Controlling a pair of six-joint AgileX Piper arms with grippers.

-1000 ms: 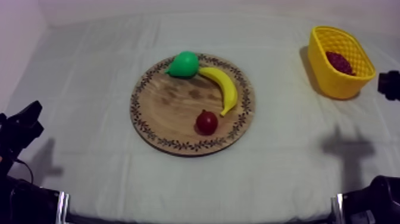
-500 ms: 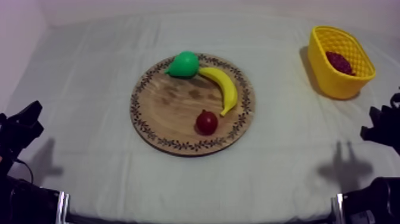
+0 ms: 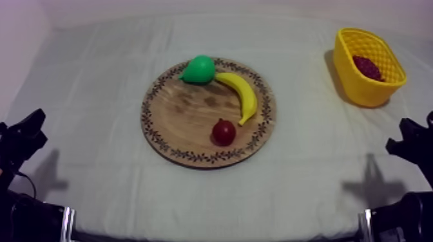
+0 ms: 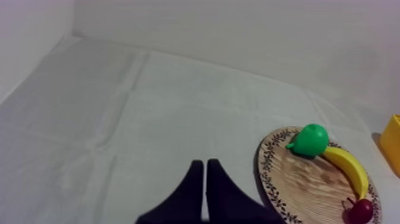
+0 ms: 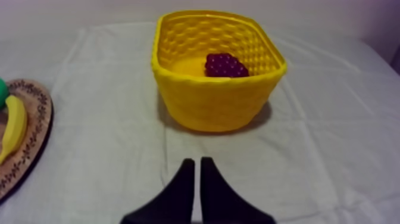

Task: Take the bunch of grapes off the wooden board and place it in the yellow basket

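Pear (image 3: 200, 68), banana (image 3: 240, 95), small red fruit (image 3: 223, 132) lying on board (image 3: 174, 119); purple grapes (image 5: 225, 65) sitting in basket (image 5: 214, 101); left gripper (image 4: 205, 162), right gripper (image 5: 196, 161) pressing together

The round wooden board (image 3: 187, 116) lies mid-table (image 3: 96, 77), carrying a pear (image 3: 200, 69), a banana (image 3: 241, 95) and a small red fruit (image 3: 223, 132). The bunch of grapes (image 3: 367, 66) sits in the yellow basket (image 3: 361, 90) at the right. The left end effector (image 3: 26, 132) and right end effector (image 3: 412, 141) are at their sides.

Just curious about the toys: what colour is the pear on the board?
The pear is bright green, clearest in the top view.
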